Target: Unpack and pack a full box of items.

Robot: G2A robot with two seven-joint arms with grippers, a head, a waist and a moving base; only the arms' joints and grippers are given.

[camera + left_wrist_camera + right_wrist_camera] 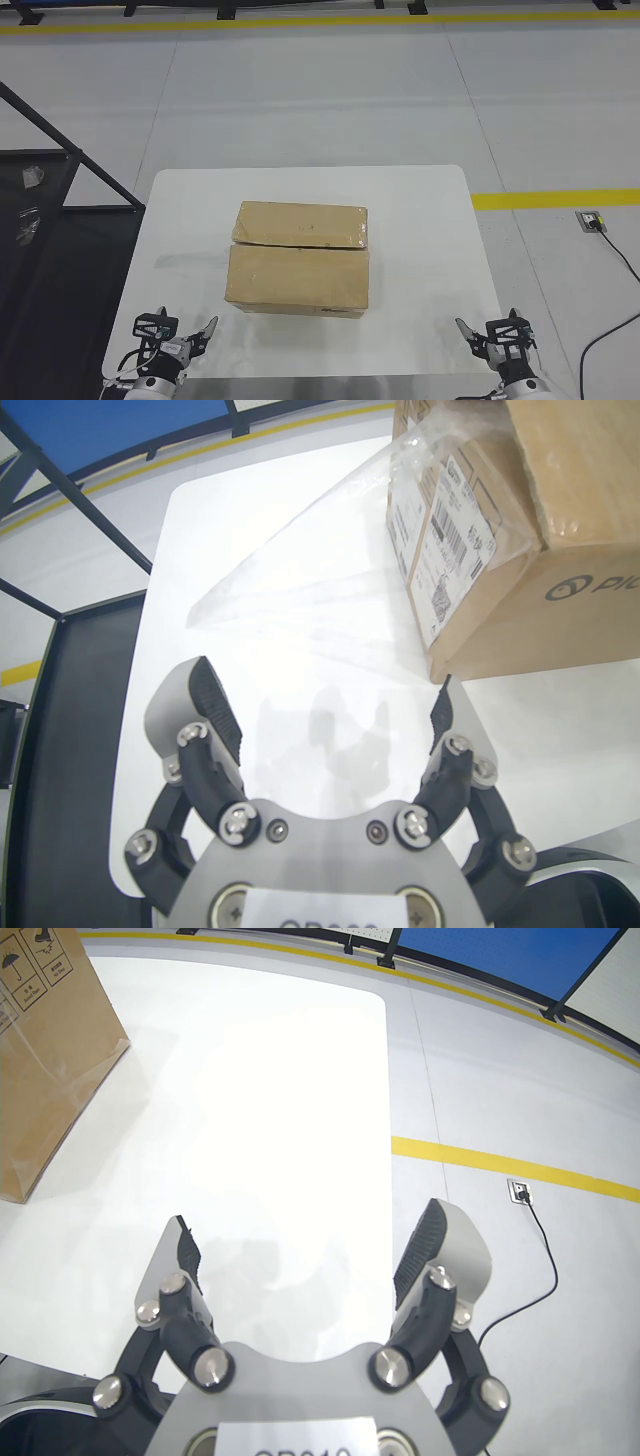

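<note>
Cardboard box (pixel 298 262) sits closed mid-table (pixel 420 215), well apart from both grippers. It looks stiff and is probably heavy if full. The opposite sides of the box seem the best hold. Left gripper (pixel 322 680) and right gripper (pixel 306 1213) gape wide, empty.

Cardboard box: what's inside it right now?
Cannot tell. The cardboard box sits on the table with its top flaps folded shut, so any contents are covered.
</note>
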